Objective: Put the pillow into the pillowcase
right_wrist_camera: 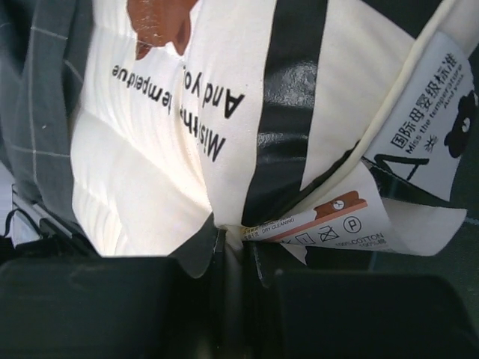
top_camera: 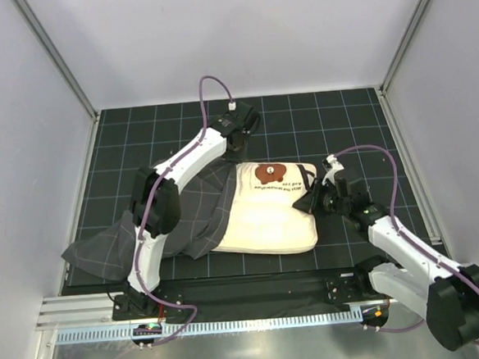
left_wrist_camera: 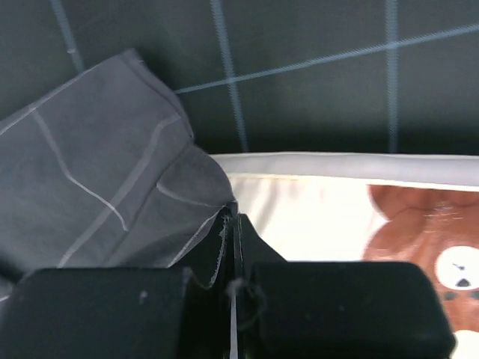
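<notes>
The cream-white pillow [top_camera: 267, 219] lies in the middle of the mat, with its bear print [top_camera: 269, 174] near the far edge. The dark grey checked pillowcase [top_camera: 129, 241] lies on the left and covers the pillow's left end. My left gripper [top_camera: 236, 148] is at the pillow's far left corner, shut on the pillowcase's edge [left_wrist_camera: 217, 202], next to the pillow [left_wrist_camera: 314, 217]. My right gripper [top_camera: 313, 197] is shut on the pillow's right edge [right_wrist_camera: 224, 217], beside its care labels [right_wrist_camera: 329, 224]. The pillowcase also shows in the right wrist view [right_wrist_camera: 34, 112].
The black gridded mat [top_camera: 342, 123] covers the table inside white walls. A metal rail [top_camera: 233, 324] runs along the near edge by the arm bases. A black stripe [right_wrist_camera: 288, 105] crosses the pillow by a white tag [right_wrist_camera: 426, 120].
</notes>
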